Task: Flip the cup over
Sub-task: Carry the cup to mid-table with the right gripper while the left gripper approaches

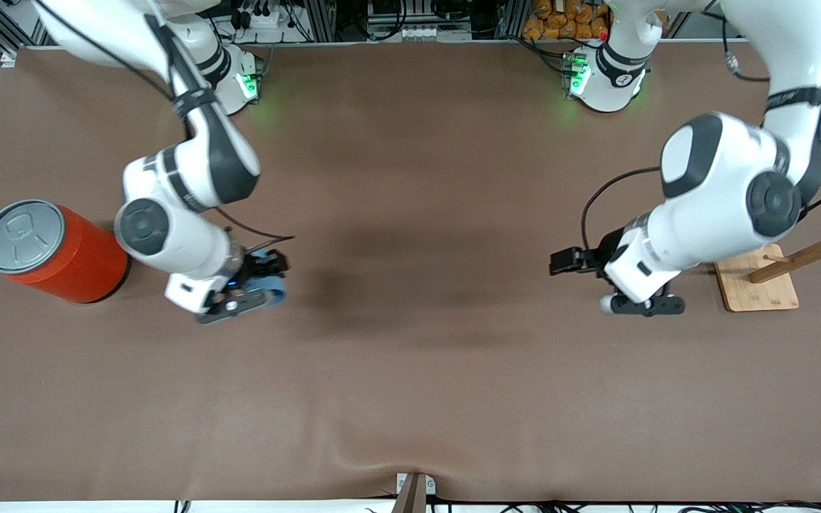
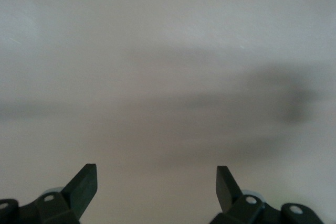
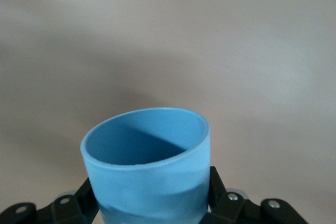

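Right end effector (image 3: 152, 208) is pinching the cup (image 3: 149, 171), one finger (image 3: 86, 200) on each side of the wall near the base, with the open mouth tilted toward the wrist camera. From the front camera the cup (image 1: 268, 285) shows only as a blue patch between the black fingers, but it is lifted off the bench (image 1: 410, 370).

The grip looks shallow: the fingers sit low on a tapered, smooth wall, so as the wrist rolls to turn the cup over, it could slide out toward its wider mouth or twist in the pinch. Squeezing harder could dent the thin plastic and make it pop free. If let go while tilted, it would likely tip and roll.

Close beside this end effector, toward the right arm's end of the bench, stands an orange can (image 1: 54, 251); a wide wrist swing could knock it.

Left end effector (image 2: 156, 187) moves with fingers spread over bare bench, beside a wooden rack (image 1: 788, 274).
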Robot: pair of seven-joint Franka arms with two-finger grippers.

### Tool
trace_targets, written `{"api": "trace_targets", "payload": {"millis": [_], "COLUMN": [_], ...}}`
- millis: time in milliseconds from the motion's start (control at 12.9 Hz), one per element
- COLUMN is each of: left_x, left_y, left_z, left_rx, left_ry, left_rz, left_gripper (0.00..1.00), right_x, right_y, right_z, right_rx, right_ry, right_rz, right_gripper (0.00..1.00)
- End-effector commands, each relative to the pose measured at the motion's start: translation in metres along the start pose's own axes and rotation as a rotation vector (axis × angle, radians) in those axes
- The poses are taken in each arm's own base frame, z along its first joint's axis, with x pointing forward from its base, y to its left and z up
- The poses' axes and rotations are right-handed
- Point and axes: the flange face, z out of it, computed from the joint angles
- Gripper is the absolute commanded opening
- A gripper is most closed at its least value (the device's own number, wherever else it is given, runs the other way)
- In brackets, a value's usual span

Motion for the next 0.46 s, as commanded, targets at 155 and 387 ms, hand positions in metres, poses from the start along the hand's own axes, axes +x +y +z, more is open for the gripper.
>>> {"api": "trace_targets", "payload": {"millis": [155,387], "left_x": [0.018,0.023], "left_y": [-0.001,-0.008], "left_z": [0.032,0.054], "left_rx": [-0.175,-0.195], "left_ry": [-0.06,-0.097], "left_rz": [-0.079,-0.101], "left_gripper": [1.0,1.0], "right_x": [0.066,0.064], "right_y": [-0.152,-0.224], "right_z": [0.039,0.08], "right_rx": [0.015,-0.055], "right_ry": [0.07,0.119], "right_rz": [-0.533,-0.707], "right_gripper": [0.0,0.0]}}
